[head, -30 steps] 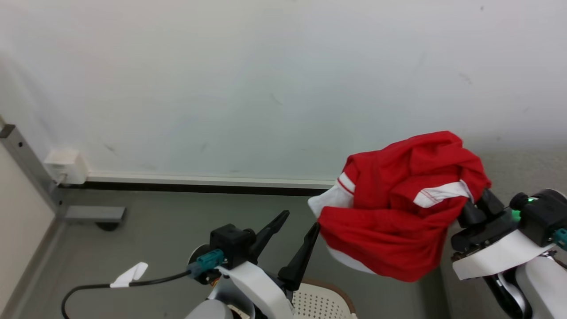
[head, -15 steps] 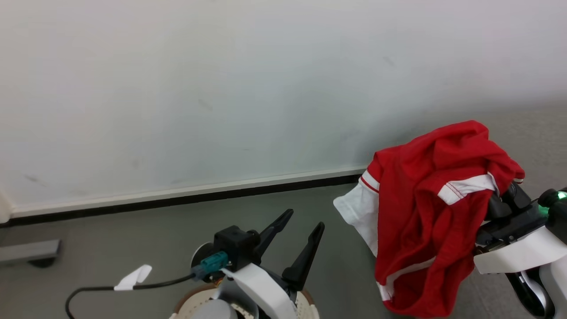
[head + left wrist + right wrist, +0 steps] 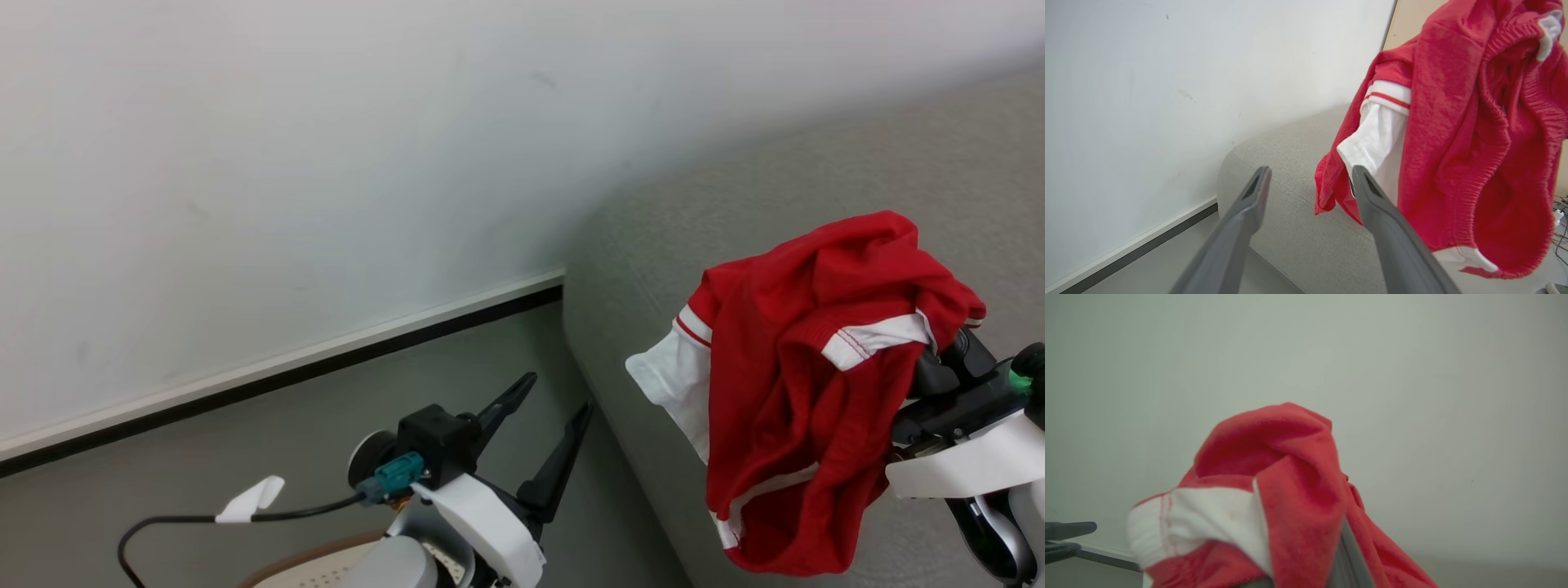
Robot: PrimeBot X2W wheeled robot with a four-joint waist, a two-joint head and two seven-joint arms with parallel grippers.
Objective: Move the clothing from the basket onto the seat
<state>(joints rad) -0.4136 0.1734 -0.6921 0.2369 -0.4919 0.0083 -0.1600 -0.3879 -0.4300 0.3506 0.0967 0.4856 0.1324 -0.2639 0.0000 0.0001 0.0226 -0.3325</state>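
The clothing (image 3: 792,392) is a bright red garment with white sleeve panels. It hangs in the air from my right gripper (image 3: 939,363), which is shut on its upper right folds, in front of the seat (image 3: 816,204), a light grey sofa. In the right wrist view the clothing (image 3: 1290,477) drapes over a grey finger (image 3: 1345,559). My left gripper (image 3: 558,392) stands open and empty to the left of the garment. In the left wrist view the left gripper (image 3: 1309,173) is just short of the clothing (image 3: 1453,122) and the seat (image 3: 1282,163). The basket (image 3: 282,565) peeks in at the bottom edge.
A white wall (image 3: 326,163) with a dark baseboard (image 3: 326,363) runs behind the grey floor (image 3: 245,441). A black cable with a white tag (image 3: 249,500) trails from my left wrist. The sofa's rounded corner (image 3: 588,359) meets the wall.
The head view has swung, bringing the sofa in at the right and sliding the basket leftward. The garment now hangs downward from the right gripper instead of bulging left. Both grippers keep their states.
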